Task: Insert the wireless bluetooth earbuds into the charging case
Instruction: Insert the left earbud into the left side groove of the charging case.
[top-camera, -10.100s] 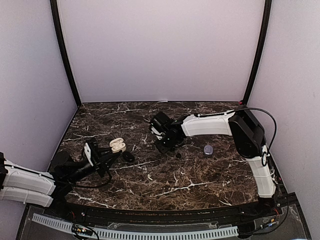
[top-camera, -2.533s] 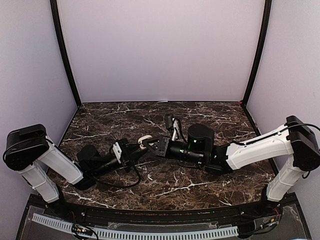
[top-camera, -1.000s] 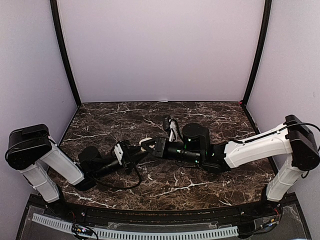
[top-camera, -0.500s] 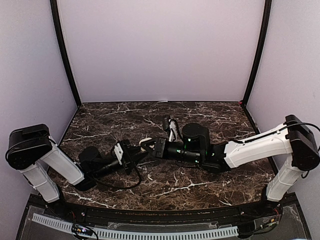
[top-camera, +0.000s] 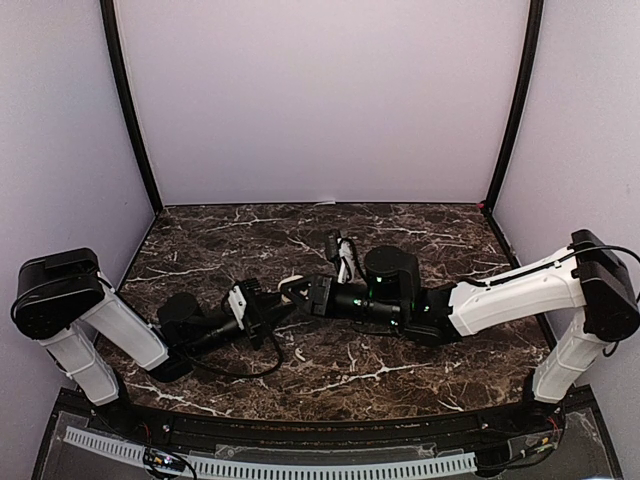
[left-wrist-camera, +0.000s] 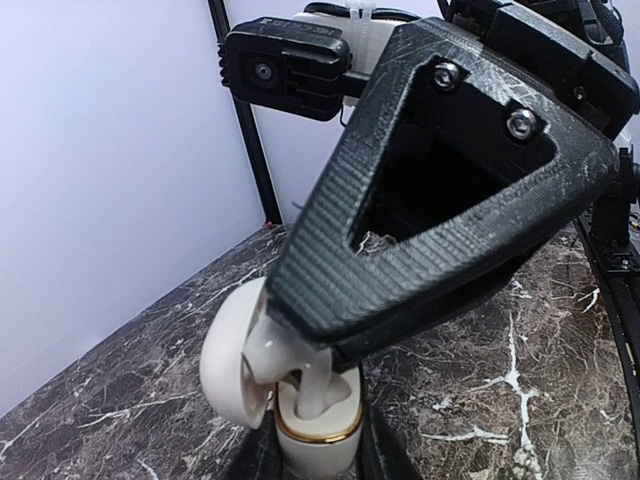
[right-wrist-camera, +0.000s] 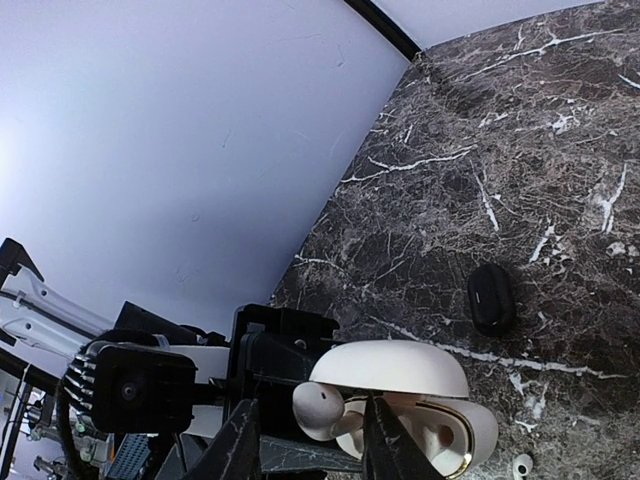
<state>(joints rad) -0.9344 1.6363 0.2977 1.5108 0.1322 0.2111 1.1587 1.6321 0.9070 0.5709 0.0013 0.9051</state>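
Observation:
My left gripper (left-wrist-camera: 318, 462) is shut on the base of a white, gold-rimmed charging case (left-wrist-camera: 315, 440), which it holds upright with the lid (left-wrist-camera: 225, 365) swung open. A white earbud (right-wrist-camera: 322, 408) sits with its stem down in a case socket and its head sticking out under the lid. My right gripper (right-wrist-camera: 306, 438) straddles this bud, open, with a gap on each side. From above, the case (top-camera: 291, 284) shows between the two grippers, left (top-camera: 266, 304) and right (top-camera: 300, 294), at mid-table.
A black oval case (right-wrist-camera: 491, 298) lies on the marble table (right-wrist-camera: 560, 180) beyond the held case. A small loose white bud (right-wrist-camera: 520, 465) rests near the held case's far end. Both arms stretch low across the table, meeting nose to nose.
My right gripper's jaws have spread apart off the white earbud, which stays in the case. Both arms have clearly moved.

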